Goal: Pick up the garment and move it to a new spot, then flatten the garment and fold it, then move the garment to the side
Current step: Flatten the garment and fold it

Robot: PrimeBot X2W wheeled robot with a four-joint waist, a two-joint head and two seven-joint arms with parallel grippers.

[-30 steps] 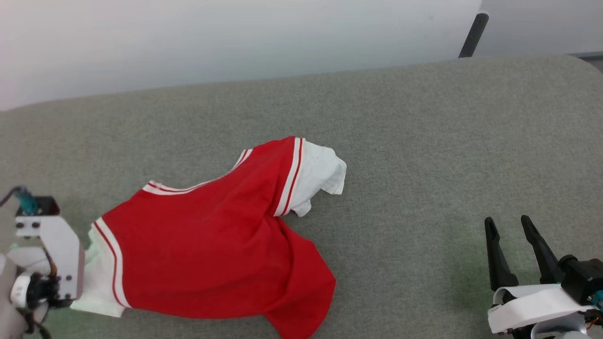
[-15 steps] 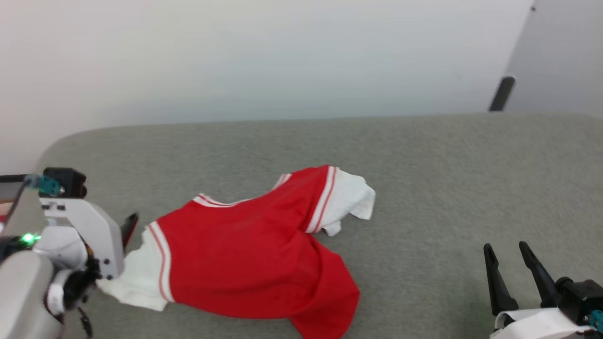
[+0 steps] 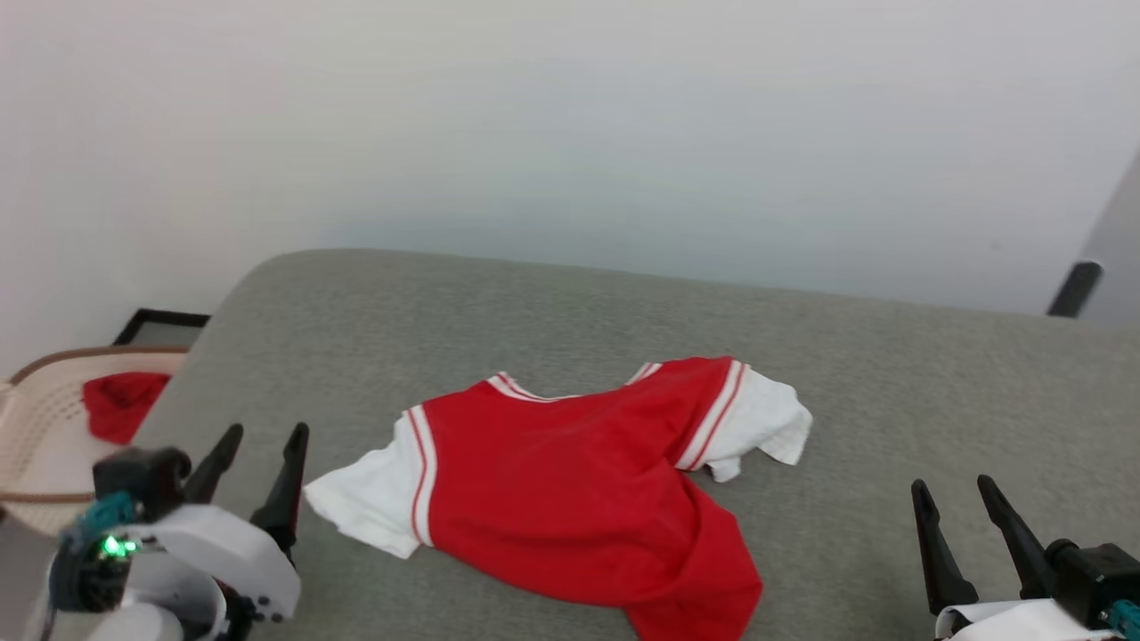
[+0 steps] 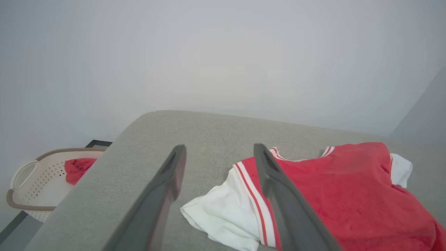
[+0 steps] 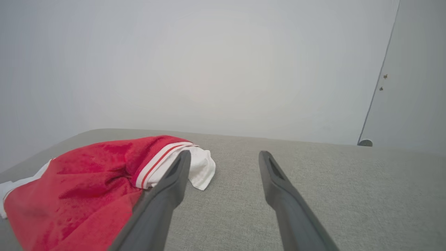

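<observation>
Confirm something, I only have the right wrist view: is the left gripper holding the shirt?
Observer: No. The left gripper is open and empty; the shirt has its white sleeve lying beside it.
Operator: Anything else over there?
Observer: A pale basket beyond the left edge of the table, with a small red cloth inside.
Operator: Shirt orientation?
Observer: Its collar faces away from the robot, toward the wall.
</observation>
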